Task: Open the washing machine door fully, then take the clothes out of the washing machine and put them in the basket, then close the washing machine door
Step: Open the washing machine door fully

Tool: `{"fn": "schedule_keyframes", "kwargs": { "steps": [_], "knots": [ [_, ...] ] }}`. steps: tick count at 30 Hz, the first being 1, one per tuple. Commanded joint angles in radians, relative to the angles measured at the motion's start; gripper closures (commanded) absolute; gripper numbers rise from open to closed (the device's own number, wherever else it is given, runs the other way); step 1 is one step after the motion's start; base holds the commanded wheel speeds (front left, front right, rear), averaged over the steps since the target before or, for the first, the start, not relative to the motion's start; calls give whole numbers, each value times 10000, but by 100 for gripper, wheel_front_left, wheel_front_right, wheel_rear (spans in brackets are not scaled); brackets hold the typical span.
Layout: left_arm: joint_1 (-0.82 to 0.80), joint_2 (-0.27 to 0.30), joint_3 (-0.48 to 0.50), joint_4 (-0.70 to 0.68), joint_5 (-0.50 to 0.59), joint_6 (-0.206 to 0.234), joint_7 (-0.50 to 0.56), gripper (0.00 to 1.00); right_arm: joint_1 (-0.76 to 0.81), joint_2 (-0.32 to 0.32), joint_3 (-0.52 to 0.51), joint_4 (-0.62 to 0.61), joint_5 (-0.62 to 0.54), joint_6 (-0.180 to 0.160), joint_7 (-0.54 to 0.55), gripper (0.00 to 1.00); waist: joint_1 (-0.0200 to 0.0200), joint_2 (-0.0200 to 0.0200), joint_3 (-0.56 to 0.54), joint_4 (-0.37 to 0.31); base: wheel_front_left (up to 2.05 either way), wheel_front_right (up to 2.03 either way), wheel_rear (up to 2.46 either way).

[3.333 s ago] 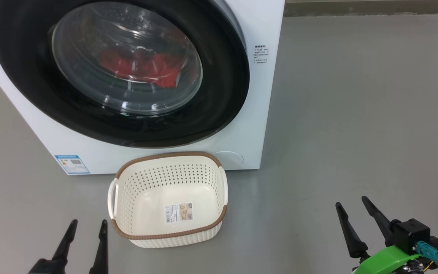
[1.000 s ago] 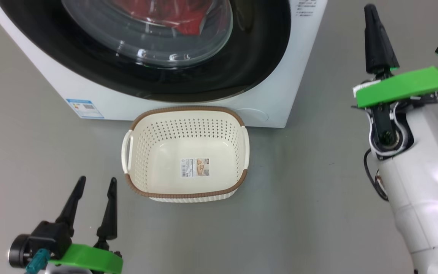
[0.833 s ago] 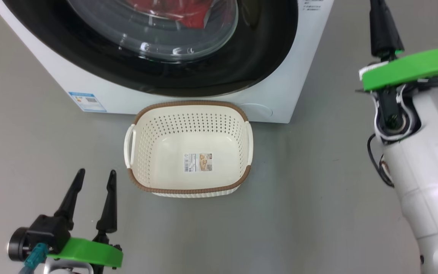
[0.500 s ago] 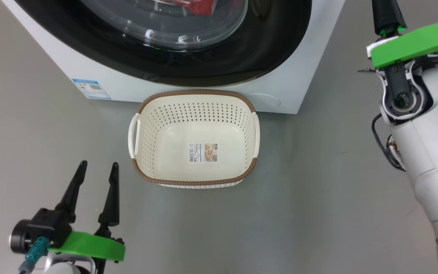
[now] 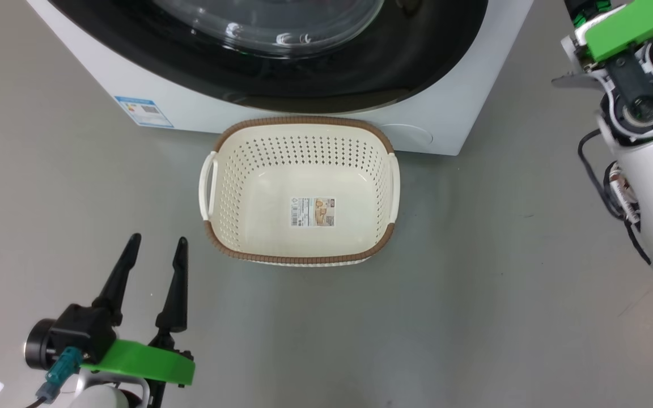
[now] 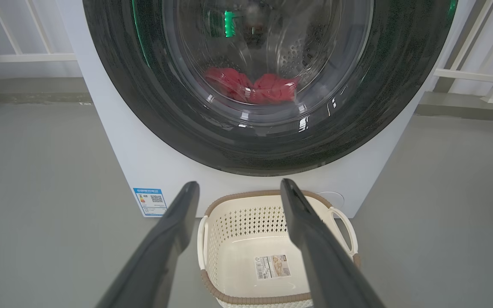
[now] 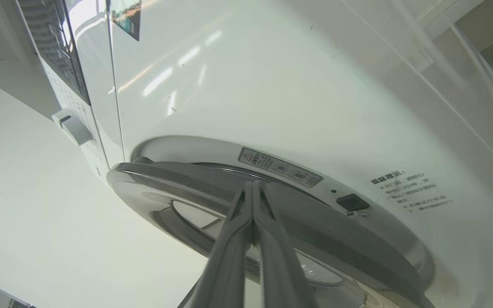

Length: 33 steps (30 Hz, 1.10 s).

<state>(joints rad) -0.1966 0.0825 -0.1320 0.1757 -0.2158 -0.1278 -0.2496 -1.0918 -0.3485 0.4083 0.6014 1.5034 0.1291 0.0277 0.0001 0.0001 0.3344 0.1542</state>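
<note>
Door (image 6: pixel 178 111): round, black, glass bowl at centre. On front of washer (image 5: pixel 457 113), not swung out. Latched or a crack ajar, cannot tell.

Clothes (image 6: pixel 250 87): red, inside washer, behind door glass.

Basket (image 5: pixel 304 122): on floor (image 5: pixel 474 294), just before washer.

Right gripper (image 7: pixel 253 185): fingers pressed together, nothing between. Tips at door's right rim, aimed edge-on toward the seam, latch (image 7: pixel 352 202) off to one side. Touching or just short, cannot tell. Nearer arm, likely the one for prying the door outward.

Left gripper (image 5: pixel 157 241): spread wide, holding nothing, low, well apart from door, pointing toward basket.
</note>
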Motion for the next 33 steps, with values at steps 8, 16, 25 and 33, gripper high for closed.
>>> {"fn": "schedule_keyframes", "kwargs": {
  "steps": [8,16,25,33],
  "knots": [
    [-446,286,128,-232,-114,-29,-122,0,-661,-51,-415,-205,1324,16,1550,100,-1,-1,286,180,0,0,0],
    [-697,340,-72,-282,-219,-29,-122,0,-1480,-55,-754,390,2066,16,3245,100,-1,-1,739,375,0,0,0],
    [-942,312,-115,-370,-319,-29,-122,0,-2417,-10,-782,1424,2130,16,4190,100,-1,-1,1182,554,0,0,0],
    [-1095,334,-91,-406,-330,-29,-122,0,-2945,104,-671,2034,2001,16,4640,100,-1,-1,1460,612,0,0,0]
  ]
}}
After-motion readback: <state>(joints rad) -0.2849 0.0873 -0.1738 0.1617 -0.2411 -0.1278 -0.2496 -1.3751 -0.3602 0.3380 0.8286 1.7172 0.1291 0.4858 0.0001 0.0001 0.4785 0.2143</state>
